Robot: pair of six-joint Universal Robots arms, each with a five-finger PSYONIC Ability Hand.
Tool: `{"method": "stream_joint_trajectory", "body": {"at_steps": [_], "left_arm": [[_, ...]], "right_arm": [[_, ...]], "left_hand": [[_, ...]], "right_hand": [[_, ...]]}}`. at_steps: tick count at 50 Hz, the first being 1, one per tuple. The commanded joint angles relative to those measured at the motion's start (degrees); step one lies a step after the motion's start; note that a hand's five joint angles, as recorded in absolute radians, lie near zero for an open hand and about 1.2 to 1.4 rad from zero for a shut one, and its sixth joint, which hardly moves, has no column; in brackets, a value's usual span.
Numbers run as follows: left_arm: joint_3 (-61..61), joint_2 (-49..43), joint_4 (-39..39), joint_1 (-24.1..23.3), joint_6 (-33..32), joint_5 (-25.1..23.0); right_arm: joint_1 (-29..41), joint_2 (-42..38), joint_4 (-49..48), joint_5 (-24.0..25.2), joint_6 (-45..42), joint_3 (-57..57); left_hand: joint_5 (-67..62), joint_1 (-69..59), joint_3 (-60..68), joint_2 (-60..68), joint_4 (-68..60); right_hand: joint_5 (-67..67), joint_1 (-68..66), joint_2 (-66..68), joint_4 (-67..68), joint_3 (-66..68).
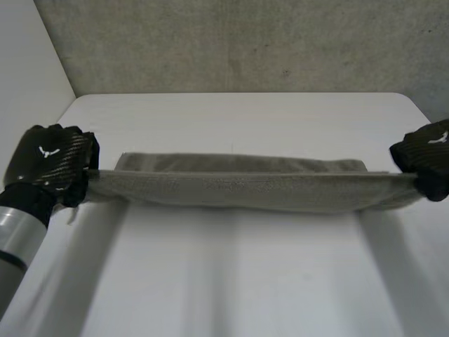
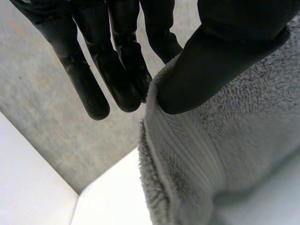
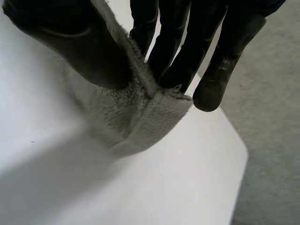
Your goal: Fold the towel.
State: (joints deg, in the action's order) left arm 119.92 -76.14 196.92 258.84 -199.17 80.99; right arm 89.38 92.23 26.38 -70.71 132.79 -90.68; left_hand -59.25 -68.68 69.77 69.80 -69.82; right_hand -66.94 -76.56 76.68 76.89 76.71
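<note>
We record a white table (image 1: 231, 119), with grey speckled flooring (image 1: 245, 42) at twelve o'clock and a white wall (image 1: 28, 56) at ten.

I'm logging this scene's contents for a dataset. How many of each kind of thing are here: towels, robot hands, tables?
Towels: 1, the grey towel, held stretched above the table.
Robot hands: 2, the left hand and the right hand, each pinching one end of the towel.
Tables: 1, the white table.
Total: 4.
</note>
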Motion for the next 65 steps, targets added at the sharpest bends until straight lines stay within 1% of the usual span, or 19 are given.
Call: {"method": "stream_joint_trajectory", "body": {"at_steps": [1,2,5,7,8,13,16,24,30,31,32,33,34,41,46,51,56,60,65], "left_arm": [[-1.53,-3.03,-3.29,0.61,0.01,-3.29],[-1.54,-3.05,-3.29,0.62,0.01,-3.29],[-3.47,-11.22,-3.03,0.35,-0.43,-3.56],[-8.01,-20.23,-2.59,-0.44,-0.52,-3.30],[-8.04,-20.28,-2.59,-0.44,-0.52,-3.29],[-20.13,-34.57,-2.59,-1.23,-0.34,-2.77],[-23.33,-37.24,-2.50,-1.41,-0.34,-2.85],[-41.50,-50.14,-0.92,-3.25,0.01,-2.33],[-47.94,-54.82,-1.01,-4.13,-0.26,-2.41],[-49.42,-55.86,-1.01,-4.30,-0.26,-2.50],[-50.39,-56.74,-1.01,-4.39,-0.26,-2.68],[-50.40,-56.75,-1.01,-4.39,-0.26,-2.68],[-50.93,-57.27,-1.09,-4.57,-0.34,-2.33],[-49.08,-57.10,-1.01,-5.45,-0.34,-2.06],[-46.45,-55.26,-1.18,-5.19,-0.34,-1.89],[-41.44,-49.98,-1.45,-4.39,-0.34,-1.98],[-31.53,-39.81,-0.75,-4.31,0.36,-2.68],[-26.18,-34.89,0.13,-4.22,1.32,-2.68],[-18.59,-31.53,4.88,-4.92,6.60,-2.68]], "right_arm": [[-1.05,-2.47,0.25,2.33,0.63,1.64],[-0.44,-5.01,0.17,1.81,0.54,1.99],[0.44,-10.72,0.08,1.02,0.80,4.62],[1.31,-13.45,-0.01,0.15,1.15,6.11],[1.32,-13.48,-0.01,0.14,1.15,6.13],[6.15,-24.52,-4.47,-6.08,4.14,13.23],[7.21,-29.01,-9.74,-8.99,5.28,16.05],[9.84,-36.93,-21.44,-12.25,9.32,22.46],[11.17,-39.75,-26.29,-14.28,9.85,25.20],[11.60,-40.28,-27.94,-14.80,9.85,25.46],[11.95,-40.63,-29.70,-15.50,9.94,25.38],[11.96,-40.63,-29.72,-15.51,9.94,25.38],[12.22,-40.98,-31.28,-16.46,9.86,25.12],[13.10,-39.84,-33.23,-19.02,10.29,23.09],[13.10,-35.27,-33.32,-18.93,10.29,17.99],[13.19,-28.26,-32.97,-18.49,10.12,8.96],[13.19,-24.12,-32.71,-18.49,9.68,1.85],[12.57,-23.14,-32.27,-18.49,9.59,-3.00],[12.40,-23.50,-32.09,-17.97,10.12,-6.09]], "left_hand": [[-10.75,-11.32,10.23,10.20,-10.18],[-10.75,-11.32,10.23,10.20,-10.18],[-10.75,-11.32,10.23,10.20,-10.18],[-10.75,-11.32,10.23,10.20,-10.18],[-10.75,-11.32,10.23,10.20,-10.18],[-10.75,-11.32,10.23,10.20,-10.18],[-10.75,-11.32,10.23,10.20,-10.18],[-10.75,-11.32,10.23,10.20,-10.18],[-10.75,-11.32,10.23,10.20,-10.18],[-3.28,-3.85,2.75,2.73,-2.71],[27.77,27.20,-28.30,-28.32,28.34],[28.08,27.51,-28.61,-28.63,28.65],[59.22,58.65,-59.75,-59.77,59.80],[59.25,58.68,-59.77,-59.80,59.82],[59.20,58.63,-59.73,-59.75,59.77],[59.20,58.63,-59.73,-59.75,59.77],[59.20,58.63,-59.73,-59.75,59.77],[59.25,58.68,-59.77,-59.80,59.82],[59.25,58.68,-59.77,-59.80,59.82]], "right_hand": [[-3.06,-3.44,3.32,3.11,3.29],[-3.06,-3.44,3.32,3.11,3.29],[-3.06,-3.44,3.32,3.11,3.29],[-3.06,-3.44,3.32,3.11,3.29],[-3.06,-3.44,3.32,3.11,3.29],[-3.06,-3.44,3.32,3.11,3.29],[-3.06,-3.44,3.32,3.11,3.29],[-3.06,-3.44,3.32,3.11,3.29],[-3.06,-3.44,3.32,3.11,3.29],[7.87,7.50,-7.61,-7.82,-7.64],[41.45,41.08,-41.19,-41.41,-41.22],[41.79,41.41,-41.53,-41.74,-41.55],[66.94,66.56,-66.68,-66.89,-66.71],[66.94,66.56,-66.68,-66.89,-66.71],[66.94,66.56,-66.68,-66.89,-66.71],[66.94,66.56,-66.68,-66.89,-66.71],[66.94,66.56,-66.68,-66.89,-66.71],[66.94,66.56,-66.68,-66.89,-66.71],[58.11,57.73,-57.85,-58.06,-57.87]]}}
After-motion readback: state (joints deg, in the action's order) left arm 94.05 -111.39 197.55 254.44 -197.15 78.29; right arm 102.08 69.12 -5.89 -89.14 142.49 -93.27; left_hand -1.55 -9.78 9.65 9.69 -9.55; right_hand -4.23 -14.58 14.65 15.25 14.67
